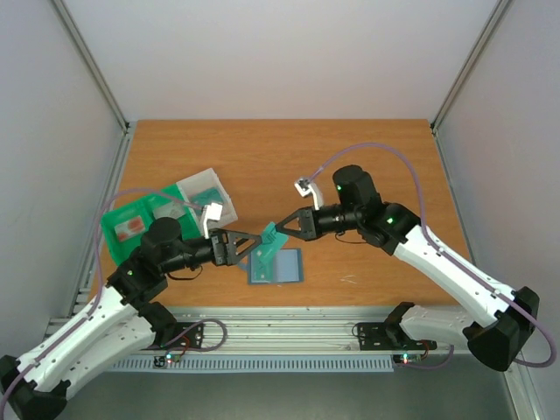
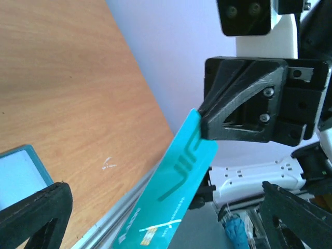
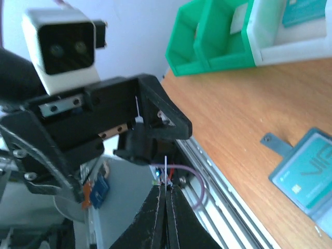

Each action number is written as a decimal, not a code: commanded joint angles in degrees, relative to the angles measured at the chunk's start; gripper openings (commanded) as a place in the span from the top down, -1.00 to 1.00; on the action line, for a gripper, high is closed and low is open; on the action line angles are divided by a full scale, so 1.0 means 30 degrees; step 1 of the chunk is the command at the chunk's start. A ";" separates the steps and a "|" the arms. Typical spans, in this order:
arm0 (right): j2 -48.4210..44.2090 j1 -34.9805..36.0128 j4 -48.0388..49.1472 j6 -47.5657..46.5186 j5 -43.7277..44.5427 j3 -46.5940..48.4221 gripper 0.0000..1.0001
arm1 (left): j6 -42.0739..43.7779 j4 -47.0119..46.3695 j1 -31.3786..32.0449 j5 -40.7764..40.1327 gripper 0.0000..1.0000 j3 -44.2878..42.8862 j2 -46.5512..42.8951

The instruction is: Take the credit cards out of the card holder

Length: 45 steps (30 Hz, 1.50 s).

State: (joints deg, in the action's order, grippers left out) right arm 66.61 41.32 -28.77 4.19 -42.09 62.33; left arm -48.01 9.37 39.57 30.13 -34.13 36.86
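Note:
A teal credit card (image 1: 269,236) hangs in the air between my two grippers. My right gripper (image 1: 283,229) is shut on its upper end. In the left wrist view the card (image 2: 171,197) slants down from the right gripper's black fingertips (image 2: 212,122). My left gripper (image 1: 255,241) is open, its fingers (image 2: 36,215) standing wide on either side of the card without touching it. The right wrist view shows the card edge-on (image 3: 166,168) between my shut right gripper (image 3: 166,193). The slate-blue card holder (image 1: 276,266) lies open on the table below, another teal card in it (image 3: 306,174).
A green tray (image 1: 129,226) and a clear whitish tray (image 1: 212,196) stand at the left of the table, seen also as the green tray (image 3: 207,36) and the whitish tray (image 3: 290,39) in the right wrist view. The table's near edge and metal rail (image 1: 289,319) run just below the card holder.

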 commanded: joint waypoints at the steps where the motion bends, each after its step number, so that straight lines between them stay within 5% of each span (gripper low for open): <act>1: -0.0800 -0.0150 0.2434 0.2843 0.1050 0.0421 0.98 | -0.0326 0.0596 -0.0008 -0.2395 -0.99 -0.0790 -0.0774; 12: -0.1447 -0.0249 0.7880 0.8057 0.4526 -0.1823 0.97 | -0.3614 -0.5984 -0.0007 -0.1941 -0.73 0.1448 -0.0976; 22: -0.1259 -0.0243 0.9260 0.9166 0.5414 -0.2662 0.98 | -0.4884 -0.8618 -0.0007 -0.1534 0.06 0.1950 0.0643; 39: -0.1472 -0.0255 0.8046 0.8670 0.6295 -0.2641 0.98 | -0.5099 -0.7879 -0.0108 -0.2599 0.98 0.1925 0.0650; 45: -0.1789 -0.0278 0.7834 0.8489 0.6424 -0.2845 0.86 | -0.4731 -0.7462 -0.0124 -0.2509 0.99 0.1842 0.0666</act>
State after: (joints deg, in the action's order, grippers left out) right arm 62.98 40.75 -4.43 30.55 -24.01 54.43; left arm -63.94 -10.98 39.44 23.57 -28.42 39.35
